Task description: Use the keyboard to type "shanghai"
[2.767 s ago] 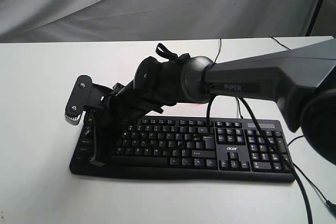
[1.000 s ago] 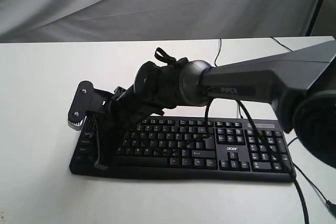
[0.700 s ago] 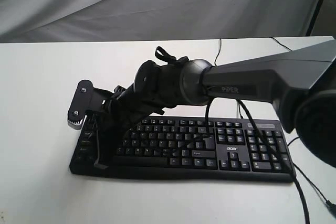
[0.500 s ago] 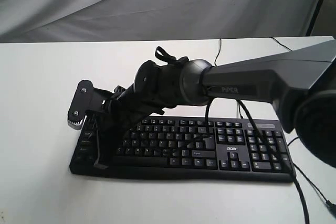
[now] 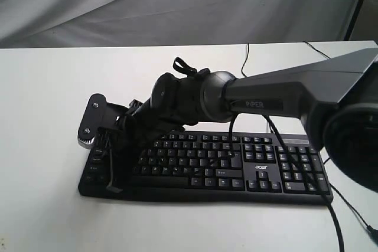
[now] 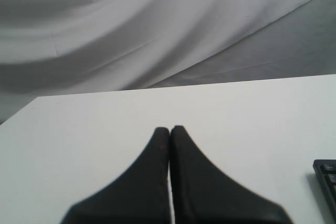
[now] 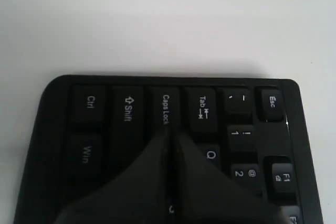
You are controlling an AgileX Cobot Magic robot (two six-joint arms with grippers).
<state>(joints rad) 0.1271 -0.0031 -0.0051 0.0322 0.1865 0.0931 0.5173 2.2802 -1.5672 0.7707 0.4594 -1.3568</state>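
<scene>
Closed to a single blunt point, my right gripper (image 7: 170, 136) hangs over the left end of the keyboard (image 7: 126, 109). Its two fingers (image 7: 147, 182) are pressed together so they work as one narrow fingertip and strike one key rather than two. The tips sit over the seam between Caps Lock and Tab, with Q showing just beside them. The letters under the fingers are hidden, and I cannot tell whether the tips touch a key. I judge this end the right place to be, since the "s" and "a" of the word sit in the row beside Caps Lock. My arm (image 5: 295, 90) stretches in from the right edge of the counter (image 5: 47, 87) to cover it. The keyboard lies flat, parallel to the counter's near edge and closer to it than to the far edge, with its number pad toward the right edge. My left gripper (image 6: 169, 129) is likewise clamped on nothing, over bare counter beside the keyboard, probably so it does not crowd the typing arm. I count one keyboard and two grippers, with two fingers on each, both pairs closed and empty.
</scene>
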